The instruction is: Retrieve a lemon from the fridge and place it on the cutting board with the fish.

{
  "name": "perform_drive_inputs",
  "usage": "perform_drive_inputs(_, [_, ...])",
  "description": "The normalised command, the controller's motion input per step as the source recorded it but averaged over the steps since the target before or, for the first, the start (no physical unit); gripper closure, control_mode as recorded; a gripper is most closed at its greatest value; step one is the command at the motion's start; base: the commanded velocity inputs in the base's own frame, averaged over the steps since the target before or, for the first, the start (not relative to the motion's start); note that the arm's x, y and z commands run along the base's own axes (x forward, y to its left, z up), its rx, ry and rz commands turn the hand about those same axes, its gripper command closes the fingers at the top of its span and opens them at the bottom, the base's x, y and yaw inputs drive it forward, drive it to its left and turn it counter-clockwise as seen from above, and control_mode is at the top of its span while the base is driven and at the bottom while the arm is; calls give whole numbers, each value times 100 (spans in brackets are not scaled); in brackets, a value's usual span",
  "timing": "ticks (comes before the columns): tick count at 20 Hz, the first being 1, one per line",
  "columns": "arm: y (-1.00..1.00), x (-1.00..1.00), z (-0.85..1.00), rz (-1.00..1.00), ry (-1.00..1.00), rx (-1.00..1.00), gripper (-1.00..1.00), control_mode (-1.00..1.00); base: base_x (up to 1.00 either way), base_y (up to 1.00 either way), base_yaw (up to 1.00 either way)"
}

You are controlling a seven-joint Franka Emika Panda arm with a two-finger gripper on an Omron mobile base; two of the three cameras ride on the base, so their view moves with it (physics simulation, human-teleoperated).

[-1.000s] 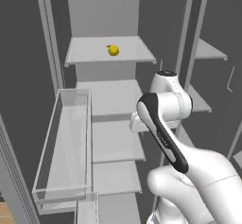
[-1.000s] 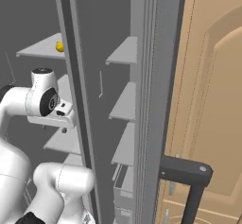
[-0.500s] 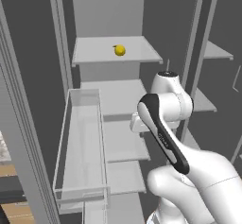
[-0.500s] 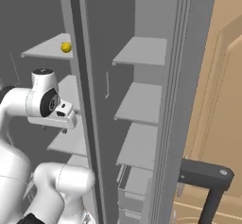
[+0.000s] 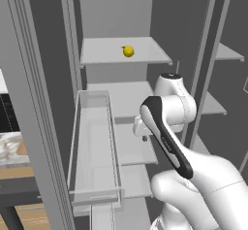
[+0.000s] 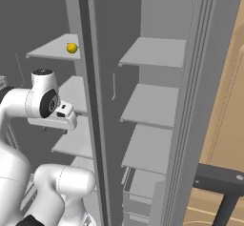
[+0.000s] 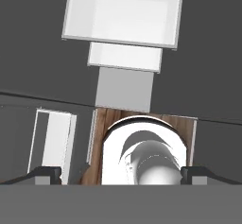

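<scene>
We see the fridge (image 5: 121,10) standing open across both base views, tall grey cabinet w/ pale shelves stacked inside. From the left base cam its left door (image 5: 34,103) is swung out toward us, a clear door bin (image 5: 94,146) hanging on its inner face. From the right base cam the centre divider (image 6: 88,101) splits the shelves into a left & a right column, & the right door (image 6: 209,77) edge runs down the right side.

Next in size, our white arm (image 5: 167,132) rises in front of the lower shelves, elbow bent, wrist at roughly mid-shelf height.

The top shelf (image 5: 101,52) on the left column carries the lemon (image 5: 128,51), small & yellow, sitting alone toward the middle-right of that shelf; right base cam shows it too (image 6: 71,48), just left of the divider.

The claw (image 7: 120,175) points downward: hand cam looks over stepped pale shelf edges & a strip of brown wood floor (image 7: 97,138). Its two dark fingertips (image 7: 45,173) sit far apart at the bottom corners, so it's spread wide w/ nothing betw. them.

Lemon vs claw: lemon is well above & farther back in the fridge than the claw, well apart, no contact.
</scene>
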Motion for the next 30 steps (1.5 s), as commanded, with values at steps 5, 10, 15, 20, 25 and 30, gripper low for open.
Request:
perform_drive_inputs(5, [0, 0, 1, 2, -3, 0, -100, -100, 6, 0, 0])
perform_drive_inputs(10, [6, 0, 26, 8, -16, -6, -100, -100, 0, 0, 0])
perform_drive_inputs(15, [4, 1, 59, 9, -36, -8, -100, -100, 0, 0, 0])
perform_drive_inputs(20, [8, 0, 82, 8, -45, 1, -100, -100, 0, 0, 0])
perform_drive_inputs(25, [1, 0, 81, 4, -39, 11, -100, -100, 0, 0, 0])
perform_drive_inputs(30, [0, -1, 91, 0, -28, 13, -100, -100, 0, 0, 0])
